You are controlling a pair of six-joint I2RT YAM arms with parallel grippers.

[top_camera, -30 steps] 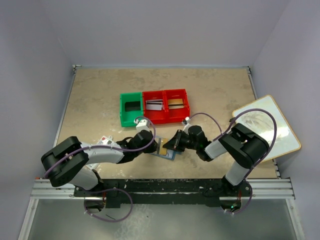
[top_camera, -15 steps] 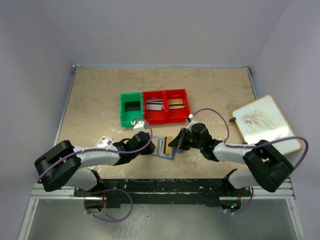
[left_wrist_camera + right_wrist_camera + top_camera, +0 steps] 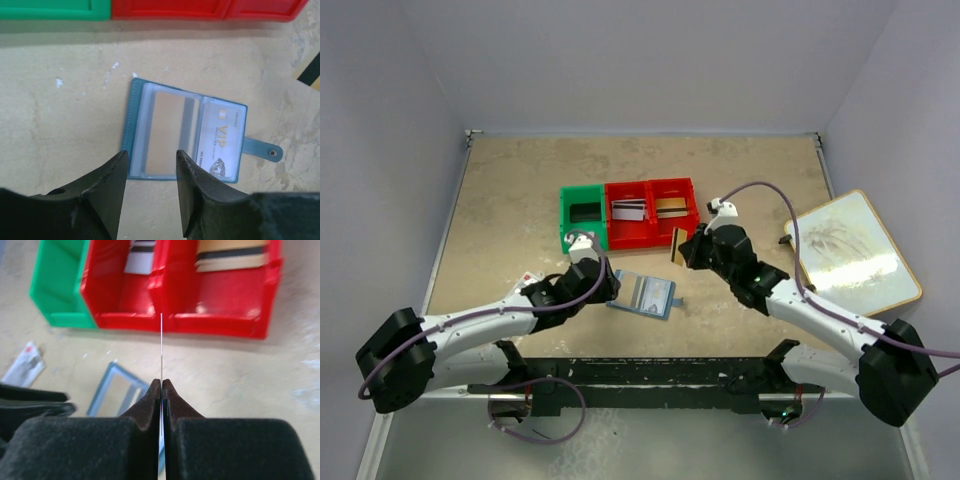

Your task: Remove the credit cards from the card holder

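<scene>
The surface (image 3: 520,190) carries a row of bins: the red bins (image 3: 650,225) stand directly ahead of the right gripper (image 3: 682,248), with the green bin (image 3: 582,232) ahead and to its left. The card holder (image 3: 643,294) lies flat and open, down-left of the right gripper and just ahead of the left gripper (image 3: 605,285).

Gripper states:
- Right gripper: fully closed on a gold card (image 3: 676,246), which is held edge-up and projects forward from the fingertips.
- Left gripper: jaws parted, nothing between them, clear of the holder's near edge.

Step in hand: one card is extracted and in transit to a red bin. The next move probably calls for carrying the card over a red compartment and releasing it there. The holder still shows a VIP card (image 3: 220,145) in the pocket farther from the left gripper, and what appears to be a tan card (image 3: 167,132) in the nearer pocket. Both remain to be pulled.

Change from one second ago: both grippers were then together at the holder, the left pinning it and the right at the card's edge. The right gripper has since lifted away toward the bins with the card. The left gripper has opened and backed off.
</scene>
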